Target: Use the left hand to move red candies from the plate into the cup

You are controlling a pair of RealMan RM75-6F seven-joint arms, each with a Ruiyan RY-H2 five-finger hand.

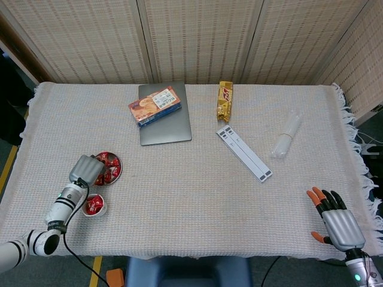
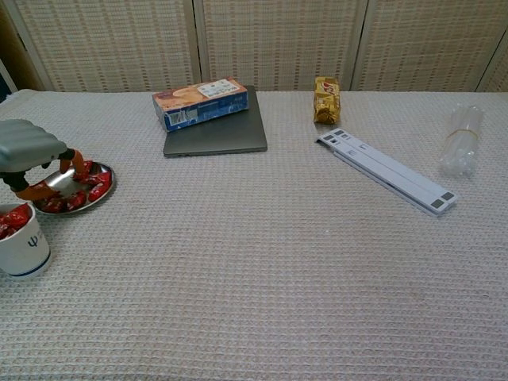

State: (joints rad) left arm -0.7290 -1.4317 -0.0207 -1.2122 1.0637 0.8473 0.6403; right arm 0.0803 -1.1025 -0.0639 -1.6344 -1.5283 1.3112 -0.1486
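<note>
Plate: the small metal plate [image 2: 101,189] sits near the left edge of the worktop [image 1: 191,197] and holds several red candies [image 2: 89,184].
Cup: the white cup [image 2: 24,248] stands just in front of the plate, close to the front-left corner, with more red wrappers piled inside it.
Left robot hand: the left robot hand [image 2: 32,155] is lowered over the plate, its orange fingertips [image 2: 78,161] down among the candies; whether it has pinched one cannot be told.
Right robot hand: the right robot hand [image 1: 336,221] rests at the front-right corner, released, fingers spread, holding nothing.
Far edge: a biscuit box [image 1: 155,106] lies on a grey laptop [image 1: 170,130], with a yellow snack pack [image 1: 225,100] to their right.
Open room: a white folding stand [image 1: 243,152] and a clear plastic bundle [image 1: 286,136] lie right of centre; bare cloth spreads across the middle and front.
</note>
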